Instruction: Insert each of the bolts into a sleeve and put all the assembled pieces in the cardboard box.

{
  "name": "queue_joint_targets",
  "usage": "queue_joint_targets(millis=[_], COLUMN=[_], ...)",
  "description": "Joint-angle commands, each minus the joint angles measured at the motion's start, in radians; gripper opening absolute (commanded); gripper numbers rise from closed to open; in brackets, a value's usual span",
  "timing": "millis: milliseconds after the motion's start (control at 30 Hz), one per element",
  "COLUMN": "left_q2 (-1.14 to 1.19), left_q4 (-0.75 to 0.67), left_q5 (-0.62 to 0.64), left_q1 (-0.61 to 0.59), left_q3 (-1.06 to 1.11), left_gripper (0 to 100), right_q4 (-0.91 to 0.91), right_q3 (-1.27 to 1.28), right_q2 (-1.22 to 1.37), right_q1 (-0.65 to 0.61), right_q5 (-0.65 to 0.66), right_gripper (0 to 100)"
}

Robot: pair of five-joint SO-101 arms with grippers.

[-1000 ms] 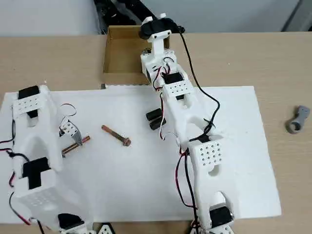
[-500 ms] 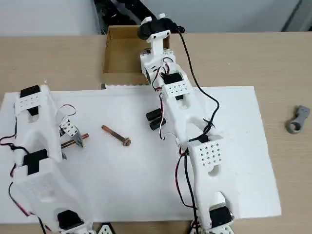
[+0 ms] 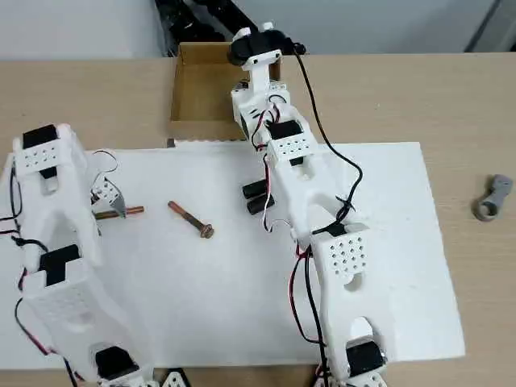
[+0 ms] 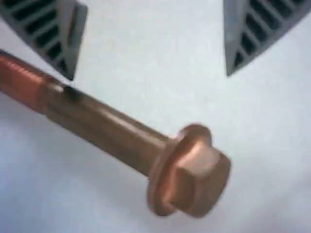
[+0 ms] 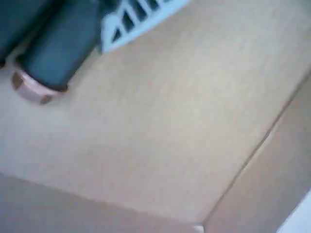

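Spread on the table (image 3: 451, 97), a foam sheet (image 3: 387, 185). Behind its far edge, touching it, the cardboard box (image 3: 197, 89). On the sheet's left part, one bolt (image 3: 191, 220) lying free; just left of it, the other bolt (image 3: 133, 211) under the spread left gripper (image 3: 109, 201). Near the sheet's middle, two sleeves (image 3: 256, 197) touching each other, just left of the right arm (image 3: 306, 185). Inside the box, above its floor, the right gripper (image 5: 82, 24) holding nothing, beside sleeved bolts (image 5: 48, 63). Right of the sheet, well apart on the table, a small bracket (image 3: 492, 197).
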Motion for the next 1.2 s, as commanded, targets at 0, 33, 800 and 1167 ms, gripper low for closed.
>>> queue_joint_targets(millis=[0,33,800,1167], left_q2=[-0.009,-0.018,-0.226,0.029], left_q4=[0.018,0.018,-0.109,-0.158], left_q5=[0.008,0.008,0.276,0.315], left_q1=[0.000,0.000,-0.011,-0.041], left_q3=[-0.041,-0.041,0.110,0.116], left_gripper=[18,18,19,19], right_q4=[0.001,0.001,0.001,0.001], right_q3=[-0.051,-0.051,-0.051,-0.051], right_q2=[-0.036,-0.036,-0.035,-0.035], right_q1=[-0.002,-0.002,-0.001,-0.002], right_q5=[-0.008,-0.008,-0.009,-0.009], right_gripper=[17.7,17.7,17.7,17.7])
